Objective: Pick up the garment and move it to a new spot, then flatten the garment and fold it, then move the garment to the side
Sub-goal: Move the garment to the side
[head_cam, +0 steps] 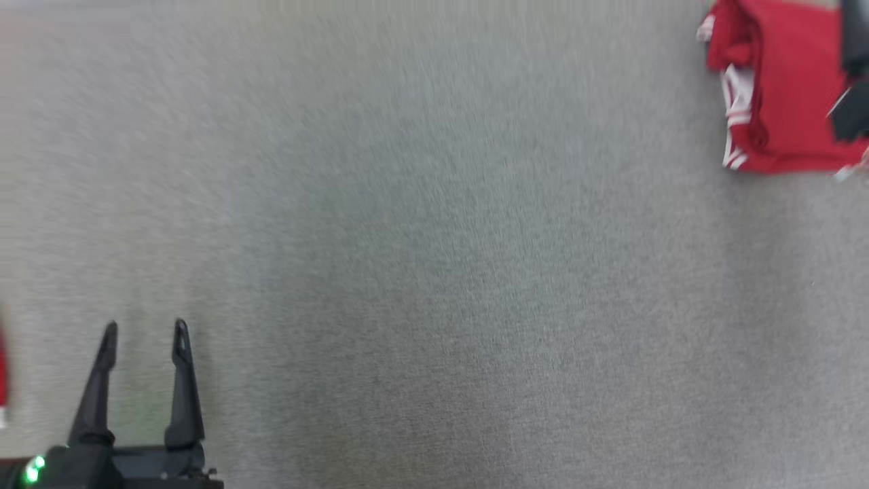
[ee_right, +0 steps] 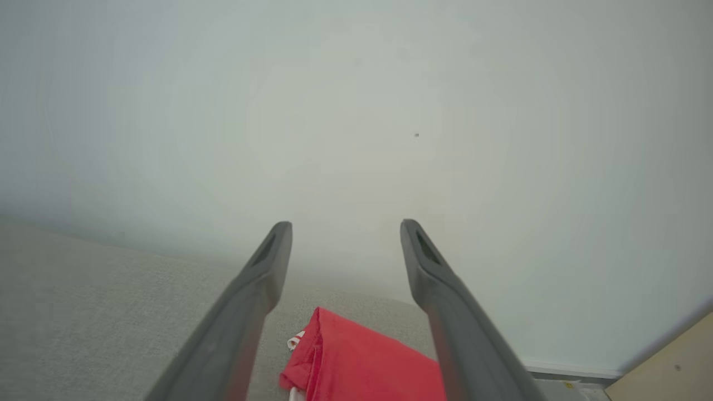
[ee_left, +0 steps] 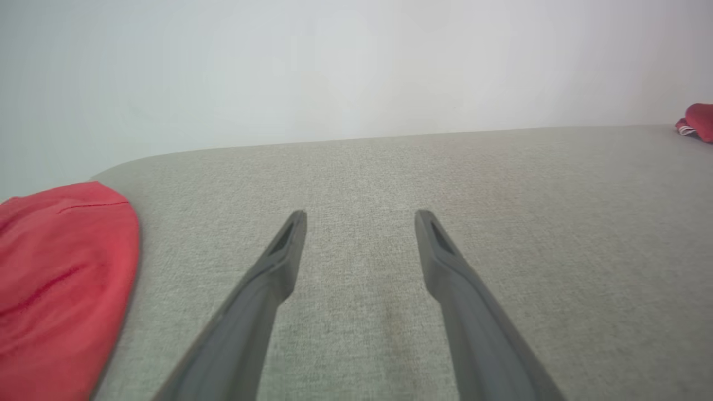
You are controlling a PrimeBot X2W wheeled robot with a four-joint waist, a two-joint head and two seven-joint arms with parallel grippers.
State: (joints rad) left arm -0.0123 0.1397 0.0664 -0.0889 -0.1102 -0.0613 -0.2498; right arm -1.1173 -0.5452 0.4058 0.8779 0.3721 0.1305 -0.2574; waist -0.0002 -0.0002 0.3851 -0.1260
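Note:
The garment (head_cam: 781, 88) is red with white stripes and lies folded on the grey fabric surface (head_cam: 434, 272) at the far right of the head view. A blurred dark part of my right arm (head_cam: 850, 117) overlaps its right edge. In the right wrist view my right gripper (ee_right: 345, 227) is open, with the garment (ee_right: 356, 365) lying below and between its fingers, nothing held. My left gripper (head_cam: 144, 331) stands open at the lower left over bare surface. Its own view shows the left gripper (ee_left: 361, 217) open and empty, and the garment (ee_left: 699, 120) far off at the right edge.
Another red cloth (ee_left: 55, 278) lies left of the left gripper and shows as a sliver (head_cam: 2, 373) at the head view's left edge. A pale wall (ee_right: 356, 111) rises behind the surface. A wooden corner (ee_right: 674, 367) sits at the lower right.

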